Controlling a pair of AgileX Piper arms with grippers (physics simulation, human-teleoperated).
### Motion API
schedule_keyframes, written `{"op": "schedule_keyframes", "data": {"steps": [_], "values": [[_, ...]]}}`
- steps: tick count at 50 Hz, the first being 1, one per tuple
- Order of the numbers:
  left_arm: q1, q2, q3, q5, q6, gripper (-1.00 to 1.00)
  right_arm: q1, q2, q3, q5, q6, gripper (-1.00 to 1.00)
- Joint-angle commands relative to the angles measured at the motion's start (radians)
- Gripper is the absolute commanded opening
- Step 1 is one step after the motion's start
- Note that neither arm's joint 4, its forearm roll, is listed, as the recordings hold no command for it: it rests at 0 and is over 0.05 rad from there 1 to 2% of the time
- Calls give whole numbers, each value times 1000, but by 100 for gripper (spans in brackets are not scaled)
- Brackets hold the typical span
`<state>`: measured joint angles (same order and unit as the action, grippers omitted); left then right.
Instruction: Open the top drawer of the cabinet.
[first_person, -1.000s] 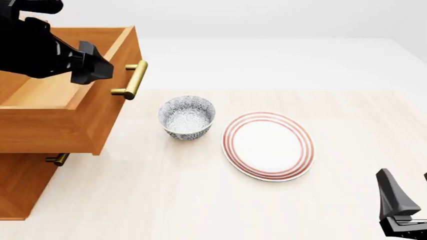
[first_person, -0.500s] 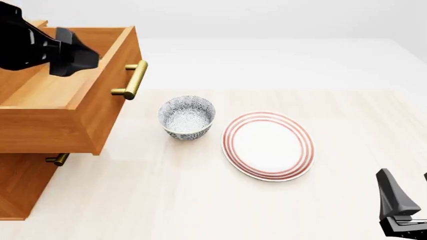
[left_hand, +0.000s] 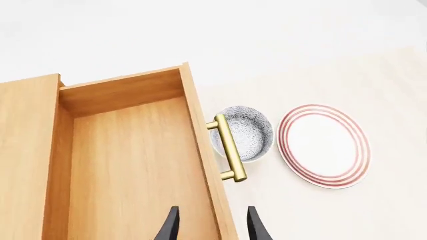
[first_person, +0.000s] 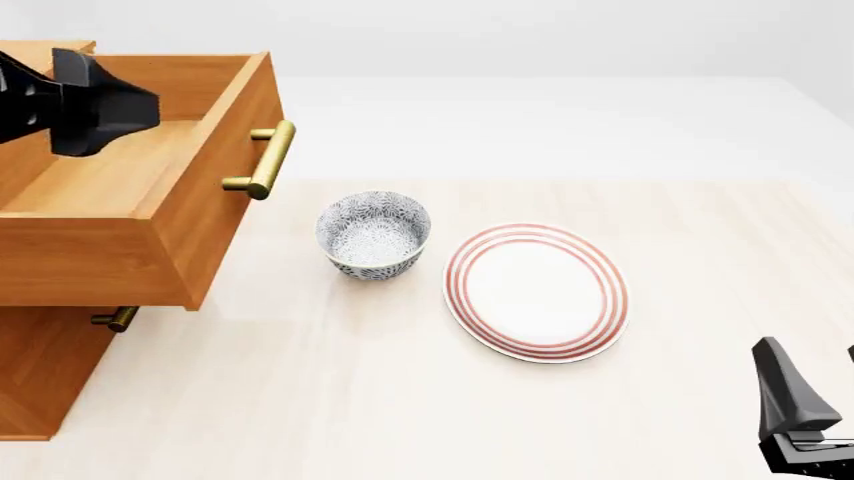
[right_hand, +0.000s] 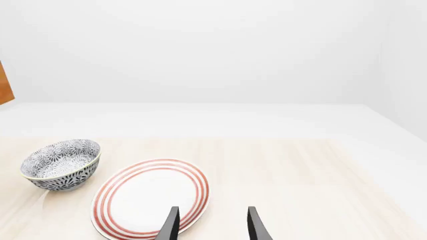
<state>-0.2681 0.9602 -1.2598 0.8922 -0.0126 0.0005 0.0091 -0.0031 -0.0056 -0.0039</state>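
The top drawer stands pulled far out of the cabinet, and its inside is empty. Its brass bar handle faces the bowl and also shows in the left wrist view. My left gripper hovers above the drawer's inside, back from the handle and touching nothing. In its wrist view the left gripper is open and empty. My right gripper rests low at the table's near right, and its wrist view shows it open and empty.
A patterned bowl stands on the table just right of the drawer front. A white plate with red rings lies to its right. A lower drawer's brass handle peeks out under the open drawer.
My left gripper has drawn back to the left and slightly up, away from the handle and over the drawer. The drawer, bowl, plate and right arm have not moved.
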Motion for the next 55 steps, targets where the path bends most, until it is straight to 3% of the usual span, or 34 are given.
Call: {"op": "schedule_keyframes", "data": {"steps": [1, 55], "values": [[8, -35, 8, -15, 7, 100, 0, 0, 0, 0, 0, 100], [8, -107, -64, -14, 74, 100, 0, 0, 0, 0, 0, 100]]}}
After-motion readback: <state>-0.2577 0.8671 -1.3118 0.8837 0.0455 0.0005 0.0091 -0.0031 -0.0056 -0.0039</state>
